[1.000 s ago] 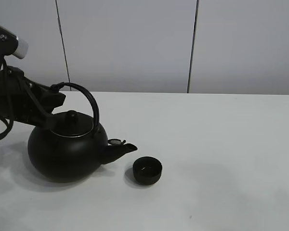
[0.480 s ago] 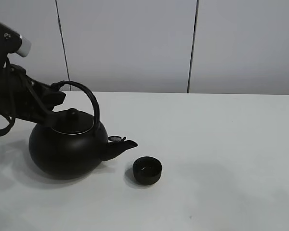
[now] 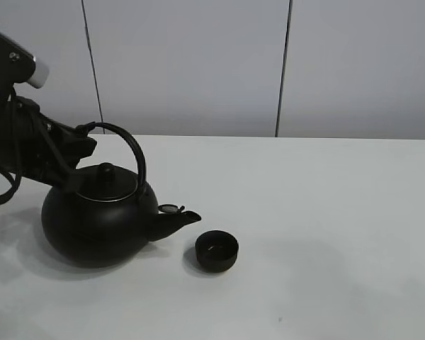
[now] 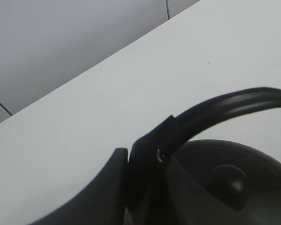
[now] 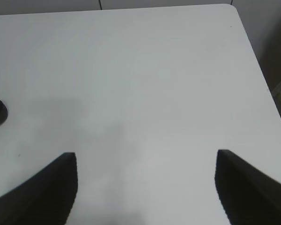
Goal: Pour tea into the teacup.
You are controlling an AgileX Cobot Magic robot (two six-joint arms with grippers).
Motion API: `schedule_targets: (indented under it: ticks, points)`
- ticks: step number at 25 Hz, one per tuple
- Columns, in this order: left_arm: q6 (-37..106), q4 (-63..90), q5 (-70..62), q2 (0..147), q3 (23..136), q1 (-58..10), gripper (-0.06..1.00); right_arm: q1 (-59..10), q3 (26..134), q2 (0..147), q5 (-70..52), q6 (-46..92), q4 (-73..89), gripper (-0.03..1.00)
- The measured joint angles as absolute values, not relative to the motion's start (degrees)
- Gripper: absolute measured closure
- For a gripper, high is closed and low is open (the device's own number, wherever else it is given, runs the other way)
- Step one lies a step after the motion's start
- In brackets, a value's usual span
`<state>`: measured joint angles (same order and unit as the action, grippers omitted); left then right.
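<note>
— Sitting where, the teacup (image 3: pixel 217 251)?
— On the table (image 3: pixel 326 212), just past the spout (image 3: pixel 178 219) of the kettle (image 3: pixel 99 223), which points toward it.
— Which arm is nearer?
— The left gripper (image 3: pixel 83 136), clamped on the kettle's handle (image 3: pixel 132 146); the right gripper (image 5: pixel 147 187) hangs wide apart, empty.

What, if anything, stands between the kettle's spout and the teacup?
Nothing visible does. Only a strip of bare table lies between the spout and the teacup, which stands apart from it, to its lower right in the high view. The left hand is shut on the kettle's handle.
</note>
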<state>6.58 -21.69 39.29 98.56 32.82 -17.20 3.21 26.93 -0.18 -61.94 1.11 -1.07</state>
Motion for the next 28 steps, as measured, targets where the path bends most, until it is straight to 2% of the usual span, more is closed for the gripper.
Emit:
schedule_targets:
  ticks: [28]
  points:
    - [7.24,-21.78,36.34,96.9,33.02,-18.81,0.81,3.21,26.93,-0.18,-61.94,1.11,-1.07,0.41]
